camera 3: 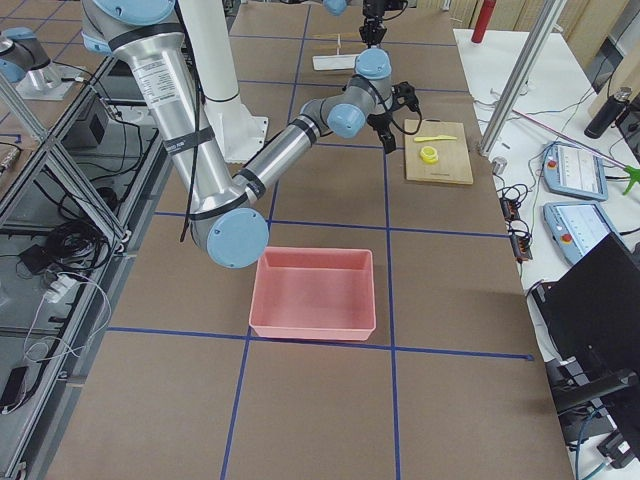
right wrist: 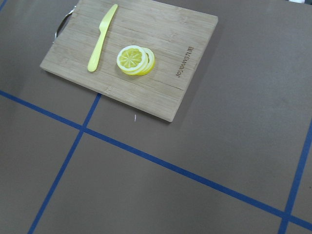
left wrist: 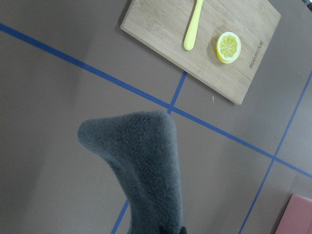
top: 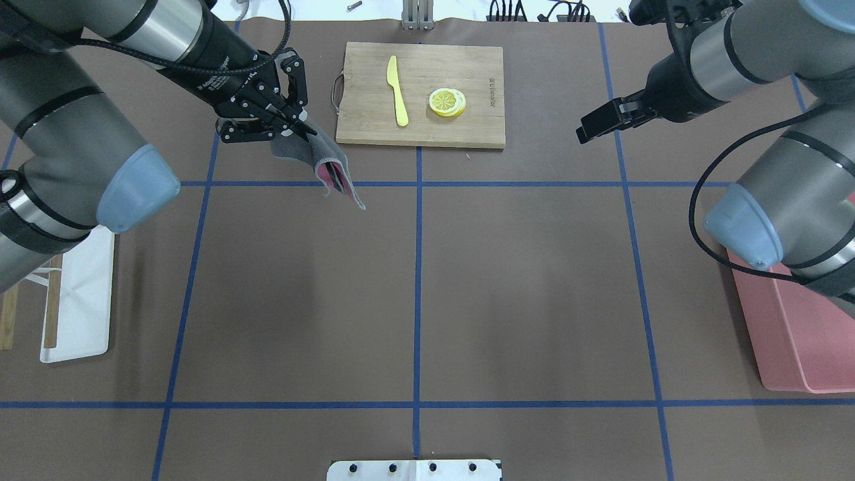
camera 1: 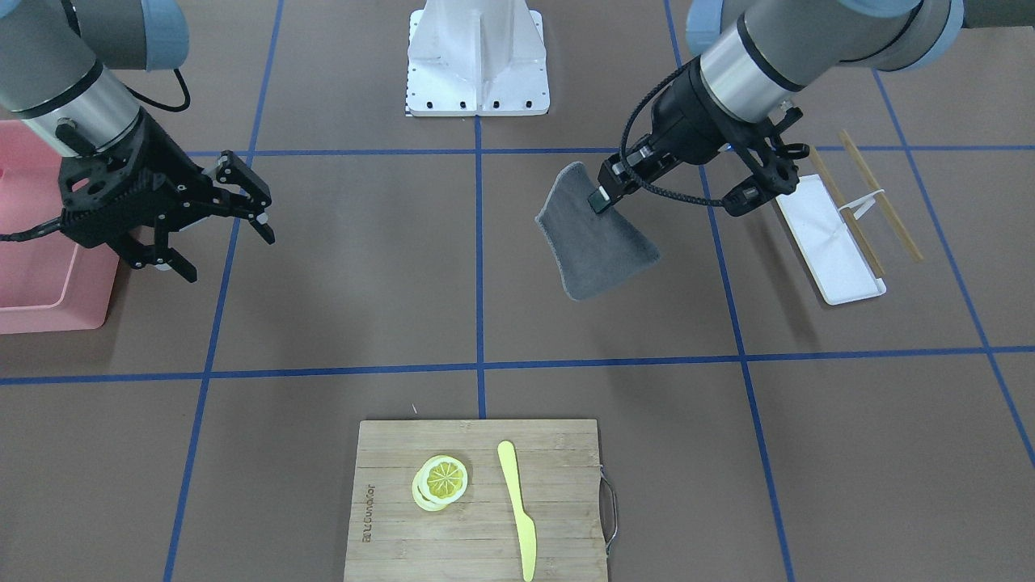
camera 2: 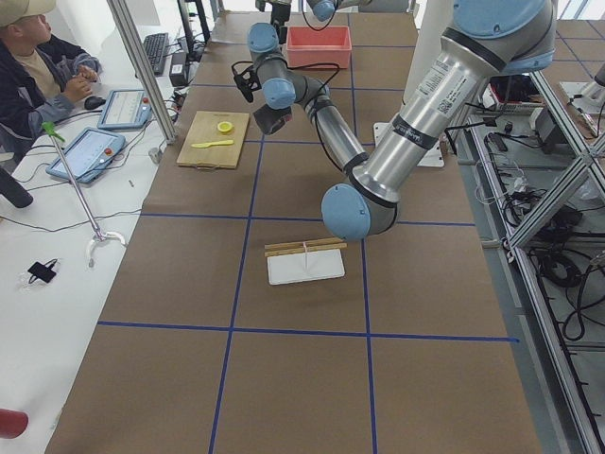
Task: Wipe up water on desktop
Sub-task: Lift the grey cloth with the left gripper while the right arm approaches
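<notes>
Where the large, flat, matte brown desktop (camera 1: 364,267) with its grid of thin blue tape lines spreads under both arms, a grey fleecy cloth (camera 1: 594,242) hangs over the middle row of cells, just to the robot's left of the centre tape line. The left gripper (camera 1: 602,198) is clamped on the cloth's upper edge, and the cloth drapes down and fans wider toward its lower hem. That hem hangs clear of the surface. In the overhead view a pinkish inner face shows in its fold.

A broad stretch of brown surface separates the cloth from the rectangular bamboo cutting board (camera 1: 380,453) at the desktop's far edge. On the board lie a stack of yellow lemon slices (camera 1: 441,481) and, beside them, a pale yellow plastic knife (camera 1: 517,505).

The right gripper (camera 1: 232,259) hovers well apart from the cloth, across the centre line, with its fingers spread wide and nothing between them. Just beyond it stands a pink plastic bin (camera 1: 48,319) at the table's right margin. On the left margin sits a narrow white tray (camera 1: 829,238) with thin wooden sticks (camera 1: 881,198) alongside. The white robot base plate (camera 1: 477,61) stands on the centre line at the near edge.
</notes>
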